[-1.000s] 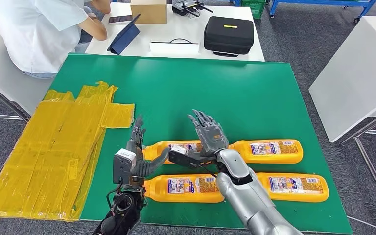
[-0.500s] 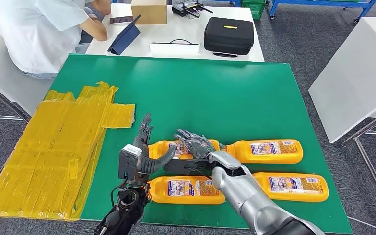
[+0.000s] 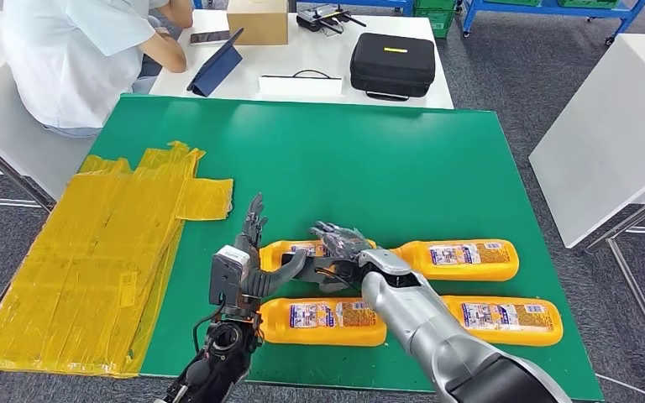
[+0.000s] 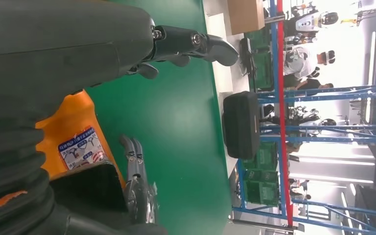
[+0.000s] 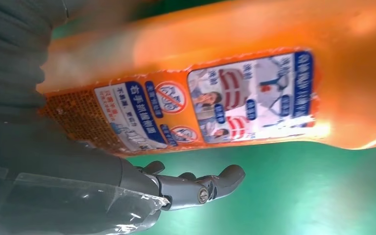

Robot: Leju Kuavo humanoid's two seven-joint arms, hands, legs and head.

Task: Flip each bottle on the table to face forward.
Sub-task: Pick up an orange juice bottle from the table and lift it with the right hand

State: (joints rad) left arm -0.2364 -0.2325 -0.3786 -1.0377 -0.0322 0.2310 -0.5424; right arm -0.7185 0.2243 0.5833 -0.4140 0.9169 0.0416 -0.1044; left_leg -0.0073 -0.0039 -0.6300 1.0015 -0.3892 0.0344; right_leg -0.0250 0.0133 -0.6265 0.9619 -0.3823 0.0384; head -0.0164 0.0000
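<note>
Several orange bottles lie on their sides in two rows on the green table [image 3: 369, 159], labels up. My right hand [image 3: 343, 245] lies palm down across the far left bottle [image 3: 284, 250], fingers reaching past its far side. The right wrist view shows that bottle [image 5: 254, 68] close against the palm, with the fingers [image 5: 196, 188] stretched over the green top. My left hand [image 3: 252, 256] stands by the same bottle's left end, fingers spread upward and thumb in the air above it. The far right bottle [image 3: 458, 259], near left bottle [image 3: 323, 321] and near right bottle [image 3: 504, 319] lie untouched.
Crumpled yellow sheets [image 3: 92, 252] cover the table's left part. A person in a white shirt [image 3: 67, 59] sits at the far left corner. Behind is a white table with a black case [image 3: 392, 57], a cardboard box [image 3: 257, 18] and a tablet [image 3: 216, 65]. Another white table [image 3: 613, 126] stands right.
My right hand has tipped from about level, fingers forward, down onto the far left bottle. My left hand has shifted a little toward that bottle's end.
</note>
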